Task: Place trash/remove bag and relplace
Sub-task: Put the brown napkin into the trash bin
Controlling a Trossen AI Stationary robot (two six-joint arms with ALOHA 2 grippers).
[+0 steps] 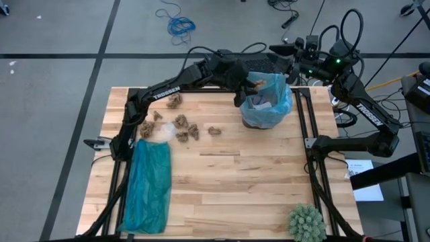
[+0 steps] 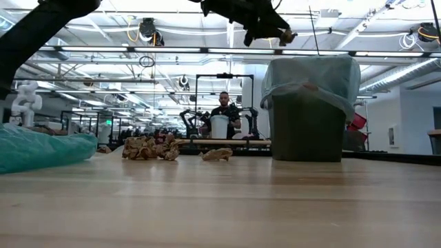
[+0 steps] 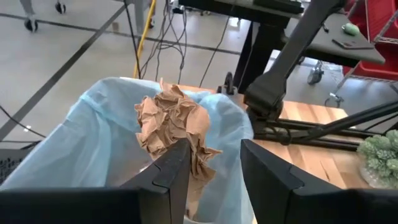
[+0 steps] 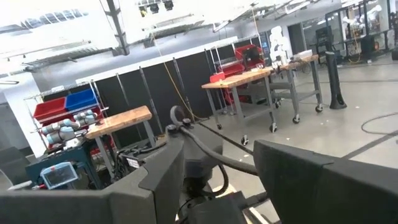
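Note:
A small dark bin lined with the pale blue bag stands upright at the table's far right. My left gripper hovers over the bin's open mouth, fingers apart, with a crumpled brown scrap of trash at its tip, above the bin. Several more brown scraps and a white wad lie on the table's left half. My right gripper is raised past the table's far edge, open, with nothing between its fingers. My left gripper has the brown scrap's lower part against the inner side of one finger. A gap shows between the scrap and the other finger. The scrap stands out past the fingertips, over the blue bag's mouth, clear of the bin.
A darker teal plastic bag lies flat along the table's left side. A spiky green ball sits at the near right corner. Bare wood stretches across the middle and near side. A person stands far back in the room.

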